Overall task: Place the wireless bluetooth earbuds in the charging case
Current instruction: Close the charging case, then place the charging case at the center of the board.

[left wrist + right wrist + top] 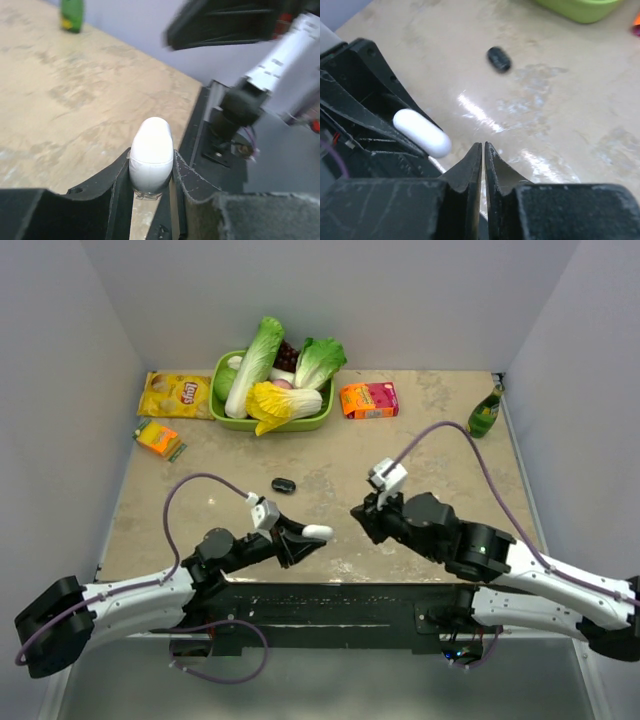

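Left wrist view: smooth white oval plastic case [151, 142] gripped in left claw [151, 159], bottom hidden; right claw [483, 148] clenched.

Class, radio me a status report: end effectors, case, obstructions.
Left end effector shut on charging case. Right end effector shut, empty. Earbuds unseen. Black oval object lies clear.

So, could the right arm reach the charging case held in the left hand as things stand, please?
Probably yes: the charging case juts from the left hand toward the right hand, with nothing between them. The right hand's jaws look shut, though, and would need opening first.
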`<state>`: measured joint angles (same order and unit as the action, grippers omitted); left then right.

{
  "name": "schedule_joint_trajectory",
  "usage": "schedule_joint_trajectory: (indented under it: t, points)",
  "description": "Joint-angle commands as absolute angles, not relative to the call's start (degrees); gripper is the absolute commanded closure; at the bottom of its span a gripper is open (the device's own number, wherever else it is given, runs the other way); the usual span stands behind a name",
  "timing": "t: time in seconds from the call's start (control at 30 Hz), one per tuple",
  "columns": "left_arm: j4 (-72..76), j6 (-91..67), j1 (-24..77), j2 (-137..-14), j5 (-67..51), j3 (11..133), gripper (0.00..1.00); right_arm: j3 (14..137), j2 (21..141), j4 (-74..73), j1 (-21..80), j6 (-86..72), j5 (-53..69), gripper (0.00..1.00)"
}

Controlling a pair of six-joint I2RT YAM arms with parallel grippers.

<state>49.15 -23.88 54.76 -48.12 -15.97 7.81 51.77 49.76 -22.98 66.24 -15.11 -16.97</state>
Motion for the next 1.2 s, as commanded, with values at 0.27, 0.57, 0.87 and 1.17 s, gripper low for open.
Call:
schedule_joint_trajectory:
  t: [0.27,0.57,0.87,1.17]
  points:
    - [36.03,-31.73,45.11,-85.93,0.29,33.91,1.0,40.35,49.13,-14.85,66.18,-22.14,-31.56,0.7]
    - [39.46,-33.75,37.53,-103.97,-9.67,39.55,1.0,37.45,46.23,-17.93,66.09,-23.82,-28.65,0.64]
    - [38.06,-33.84,37.27,-101.8,-7.22,37.27,0.52,37.26,46.67,-17.49,66.18,-23.64,-28.39,0.62]
    - [27.63,-34.89,36.3,-83.62,2.09,31.11,0.08,37.09,45.09,-17.67,66.18,-24.34,-30.49,0.6]
